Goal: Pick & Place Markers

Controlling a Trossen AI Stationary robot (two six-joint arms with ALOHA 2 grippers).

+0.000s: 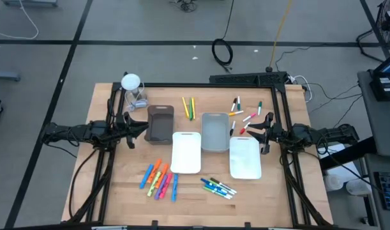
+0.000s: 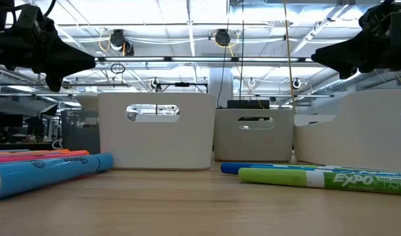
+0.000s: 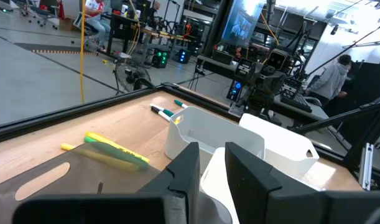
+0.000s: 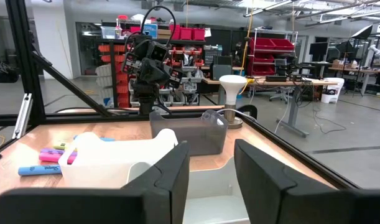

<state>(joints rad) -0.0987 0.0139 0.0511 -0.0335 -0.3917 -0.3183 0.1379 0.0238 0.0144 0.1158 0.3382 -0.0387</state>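
The markers lie flat on the wooden table in groups: orange, pink and blue ones [image 1: 159,179] near the front, green and blue ones [image 1: 218,187] to their right, yellow and green ones [image 1: 188,107] at the back, and mixed ones [image 1: 246,115] at the back right. My left gripper [image 1: 134,124] hovers level at the table's left, beside the brown tray [image 1: 161,123]; it is open [image 3: 211,149] and holds nothing. My right gripper [image 1: 258,128] hovers level at the table's right, by the back right corner of the right white tray; it is open [image 4: 211,149] and holds nothing.
Two white trays [image 1: 186,152] [image 1: 245,157] stand on the table's middle, nearer the front than the brown and grey ones. A white-topped stand with a clear holder [image 1: 132,86] is at the far left corner. A black frame [image 1: 284,108] runs round the table.
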